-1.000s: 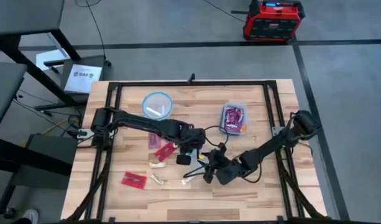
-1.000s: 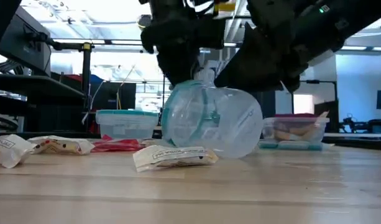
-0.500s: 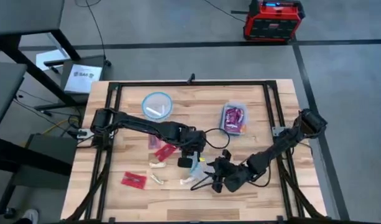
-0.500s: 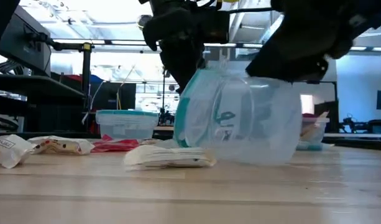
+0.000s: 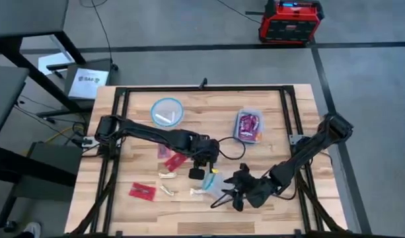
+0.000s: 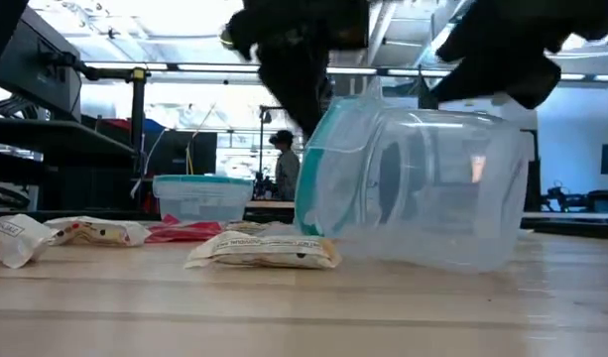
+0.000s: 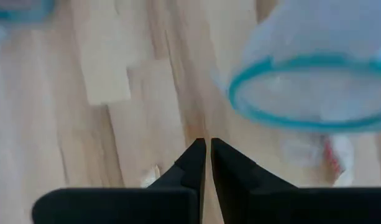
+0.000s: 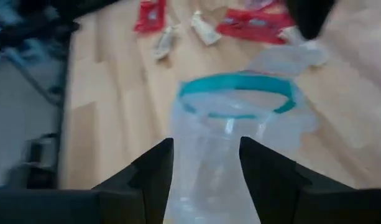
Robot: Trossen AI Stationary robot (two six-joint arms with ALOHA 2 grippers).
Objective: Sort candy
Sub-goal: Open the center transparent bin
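Right gripper [image 8: 202, 168] clamps the tipped cup [image 6: 418, 183], mouth toward a cream stick [image 6: 264, 250] just beside it. Left gripper [image 7: 207, 152] pinched empty above. Scooping step, I judge; next, nudge stick inside. Other candy [image 5: 142, 192] lies beyond.

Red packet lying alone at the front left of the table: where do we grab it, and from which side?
Come straight down on the red packet: it lies flat, with bare wood all round it. Closing across its narrow width near the middle is probably best. The left gripper, shut, is the nearer one. The right gripper is holding the clear tub.
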